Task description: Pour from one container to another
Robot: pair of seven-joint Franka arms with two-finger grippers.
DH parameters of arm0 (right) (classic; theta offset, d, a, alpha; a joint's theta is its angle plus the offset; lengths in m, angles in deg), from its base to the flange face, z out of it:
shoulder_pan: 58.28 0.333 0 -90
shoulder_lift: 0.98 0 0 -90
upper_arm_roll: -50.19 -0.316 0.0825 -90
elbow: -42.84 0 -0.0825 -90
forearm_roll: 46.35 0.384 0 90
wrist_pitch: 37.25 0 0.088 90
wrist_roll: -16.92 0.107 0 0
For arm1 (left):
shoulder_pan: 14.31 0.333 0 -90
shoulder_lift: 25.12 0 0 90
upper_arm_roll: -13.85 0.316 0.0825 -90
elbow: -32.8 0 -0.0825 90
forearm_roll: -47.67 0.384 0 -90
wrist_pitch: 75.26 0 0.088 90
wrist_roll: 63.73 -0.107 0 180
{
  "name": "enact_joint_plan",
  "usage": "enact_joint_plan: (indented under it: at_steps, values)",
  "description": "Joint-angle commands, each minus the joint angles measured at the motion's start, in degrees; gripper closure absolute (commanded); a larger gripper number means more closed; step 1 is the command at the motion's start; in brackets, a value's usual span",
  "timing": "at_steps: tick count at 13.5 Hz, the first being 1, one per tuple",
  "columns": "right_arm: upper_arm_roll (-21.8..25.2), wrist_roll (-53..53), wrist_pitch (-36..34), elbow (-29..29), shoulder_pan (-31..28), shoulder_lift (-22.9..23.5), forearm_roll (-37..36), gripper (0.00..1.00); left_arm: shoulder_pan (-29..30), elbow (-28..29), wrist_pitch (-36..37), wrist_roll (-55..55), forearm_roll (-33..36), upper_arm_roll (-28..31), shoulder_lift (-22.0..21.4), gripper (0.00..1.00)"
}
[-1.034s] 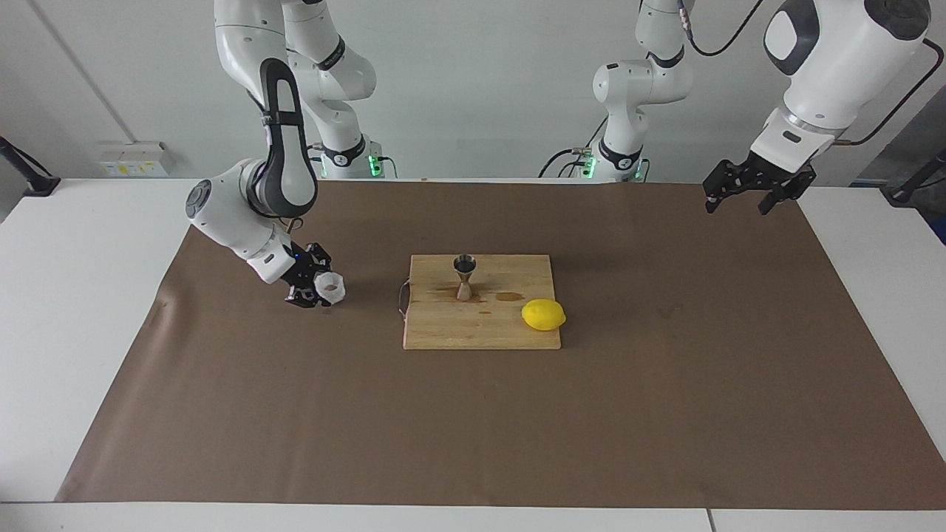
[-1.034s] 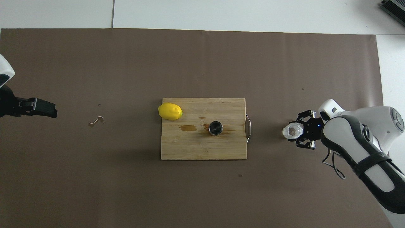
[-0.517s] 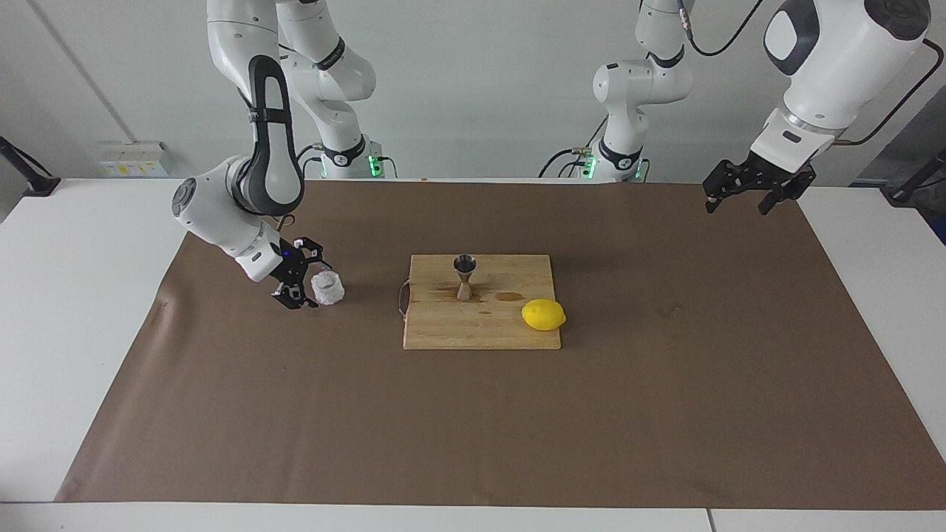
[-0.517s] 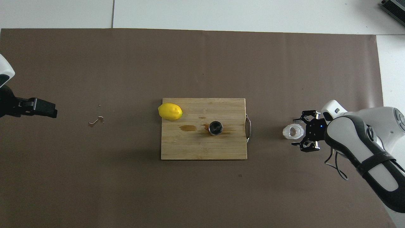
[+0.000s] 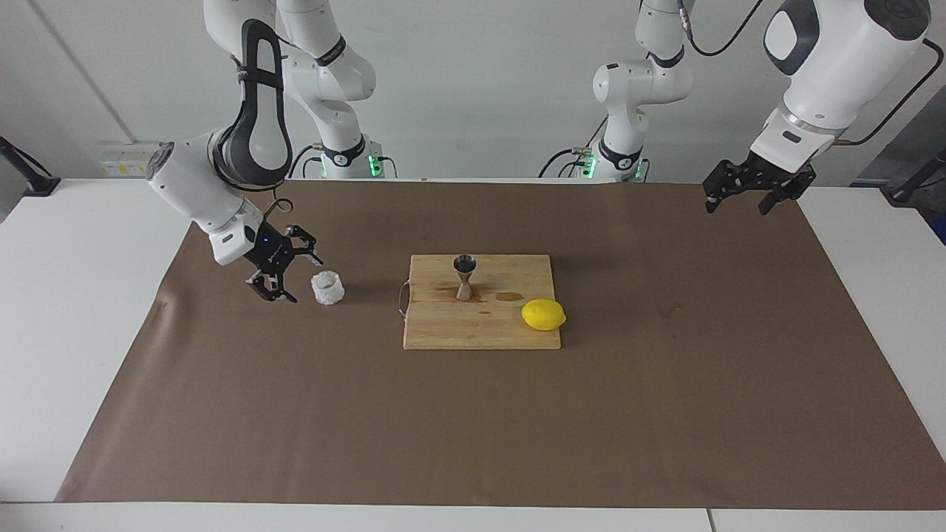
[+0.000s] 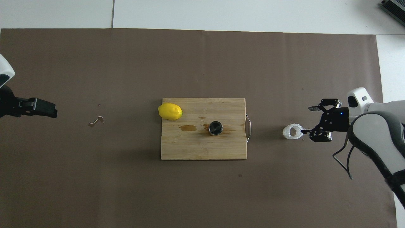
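Observation:
The small clear faceted cup [image 5: 328, 287] [image 6: 292, 131] stands upright on the brown paper, between the board and the right arm's end of the table. My right gripper [image 5: 304, 281] [image 6: 306, 119] hangs open just beside it, holding nothing. The steel hourglass jigger [image 5: 464, 277] [image 6: 215, 128] stands upright on the wooden cutting board [image 5: 480, 329] [image 6: 196, 148]. My left gripper [image 5: 739, 203] [image 6: 41, 109] waits open and raised over the paper's edge at the left arm's end.
A yellow lemon [image 5: 543, 315] [image 6: 170, 111] lies on the board's corner toward the left arm's end. Brown spill stains [image 5: 508, 296] [image 6: 188, 128] mark the board near the jigger. A small stain [image 6: 96, 120] sits on the paper.
My right gripper opened and let go of the cup, then drew back and up toward the right arm's end. The cup stays upright on the paper. The left arm held still.

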Motion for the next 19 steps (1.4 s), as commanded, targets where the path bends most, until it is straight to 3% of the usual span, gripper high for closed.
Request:
enact_joint_plan:
  at_steps: [1,10,14,19]
  values:
    - [-0.39,12.65,-1.74,4.1,0.29,-0.91,-7.15,0.0,-0.77,2.0,-0.75,-0.27,0.41,0.5,-1.66,0.0]
    - [-2.06,63.38,-6.91,19.65,3.64,-1.27,-28.36,0.0,-0.77,2.0,-0.75,-0.27,0.41,0.5,-1.66,0.0]
    - [-2.15,80.87,-19.56,28.53,5.03,-1.0,-31.34,0.0,-0.77,2.0,-0.67,-0.27,0.41,0.5,-1.66,0.0]
    - [-2.15,91.36,-33.63,34.43,5.57,-2.31,-32.59,0.0,-0.77,2.0,-0.66,-0.27,0.41,0.5,-1.66,0.0]
